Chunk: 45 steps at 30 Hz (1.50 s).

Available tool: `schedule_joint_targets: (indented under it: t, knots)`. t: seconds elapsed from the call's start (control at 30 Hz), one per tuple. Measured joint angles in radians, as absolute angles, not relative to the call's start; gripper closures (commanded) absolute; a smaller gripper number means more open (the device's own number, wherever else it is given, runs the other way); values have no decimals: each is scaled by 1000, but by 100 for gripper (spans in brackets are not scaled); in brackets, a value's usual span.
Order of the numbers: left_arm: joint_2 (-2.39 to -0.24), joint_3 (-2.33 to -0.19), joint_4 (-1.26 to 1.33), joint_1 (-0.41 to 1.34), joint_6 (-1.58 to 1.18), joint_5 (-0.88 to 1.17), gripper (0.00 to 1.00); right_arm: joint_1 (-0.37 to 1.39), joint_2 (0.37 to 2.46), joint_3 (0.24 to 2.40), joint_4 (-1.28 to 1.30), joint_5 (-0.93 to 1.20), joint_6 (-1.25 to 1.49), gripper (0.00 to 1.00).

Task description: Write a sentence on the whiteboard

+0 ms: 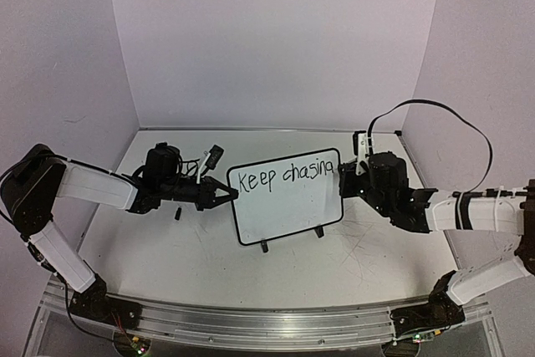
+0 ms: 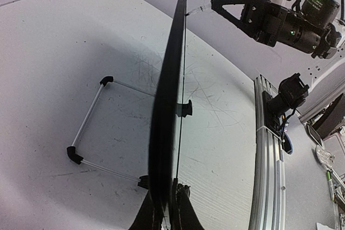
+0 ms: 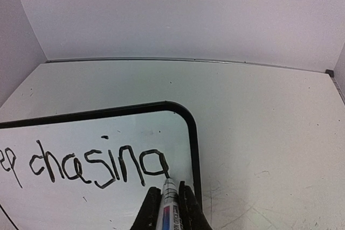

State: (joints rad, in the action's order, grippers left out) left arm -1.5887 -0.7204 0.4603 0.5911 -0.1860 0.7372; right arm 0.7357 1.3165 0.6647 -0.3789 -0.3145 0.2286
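Observation:
The whiteboard (image 1: 288,206) stands on the table between the arms, tilted slightly. It shows edge-on in the left wrist view (image 2: 173,68). My left gripper (image 1: 229,194) (image 2: 168,208) is shut on its left edge. The sentence (image 1: 284,176) (image 3: 97,165) reads "Keep chasing" in black on the top line, with the last letter's tail still short. My right gripper (image 1: 358,170) (image 3: 168,188) is shut on a white marker (image 3: 169,206) (image 1: 362,155). The marker tip touches the board (image 3: 81,133) at the last letter, close to the right frame.
A small black cap (image 1: 177,213) lies on the table below my left arm. Two black feet (image 1: 264,246) (image 1: 318,231) hold the board up, and a wire stand (image 2: 89,127) sits behind it. An aluminium rail (image 1: 267,323) runs along the near edge. Walls close off three sides.

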Motion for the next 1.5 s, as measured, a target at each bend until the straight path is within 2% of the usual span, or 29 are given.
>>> schedule_joint_targets:
  t: [0.93,1.27,1.5]
  knots:
    - [-1589,-720,460,591,-187,734,100,758,1328,651,-373,-258,253,100]
    - [-1589,-720,461,591,-187,729,100,758,1066,661,-324,-192,165,100]
    - [-1588,-720,461,595,-199,714,100,758,1193,755,-191,-179,131,100]
